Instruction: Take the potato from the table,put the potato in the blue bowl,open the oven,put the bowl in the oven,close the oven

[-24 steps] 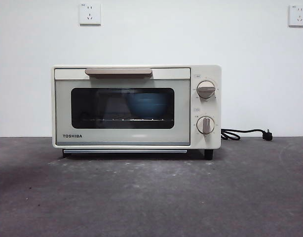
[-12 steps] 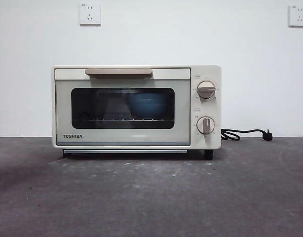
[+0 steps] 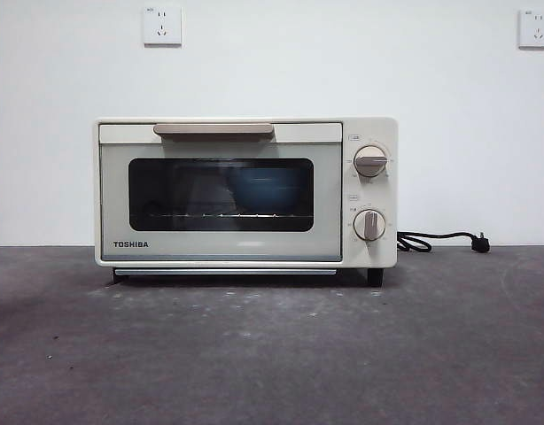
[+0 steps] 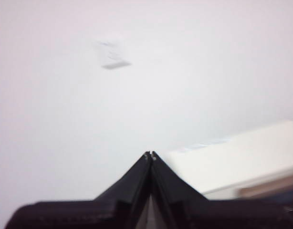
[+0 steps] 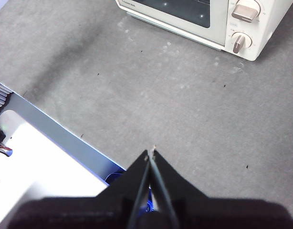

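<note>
One cream-white Toshiba toaster oven (image 3: 245, 192) stands on the flat, dark grey, mottled table (image 3: 272, 354), its dark glass door shut and its single beige bar handle (image 3: 213, 129) lying across the top of the door. Two round beige knobs (image 3: 370, 161) sit one above the other on the panel to the right of the door. Through the glass, one wide, muted-blue round bowl (image 3: 265, 190) rests on the wire rack (image 3: 221, 214), toward the right half of the chamber; its outline is dim behind the dark pane. The potato cannot be made out through the glass. One black power cord (image 3: 440, 240) lies coiled on the table beside the oven's right side, its plug on the table. Two white wall sockets (image 3: 161, 24) are mounted on the white wall behind.

The left gripper (image 4: 150, 154) has its two black jaws pressed together, raised near the oven's top and facing the wall. The right gripper (image 5: 150, 153) likewise has its jaws together, hanging above the bare table well apart from the oven's front.
</note>
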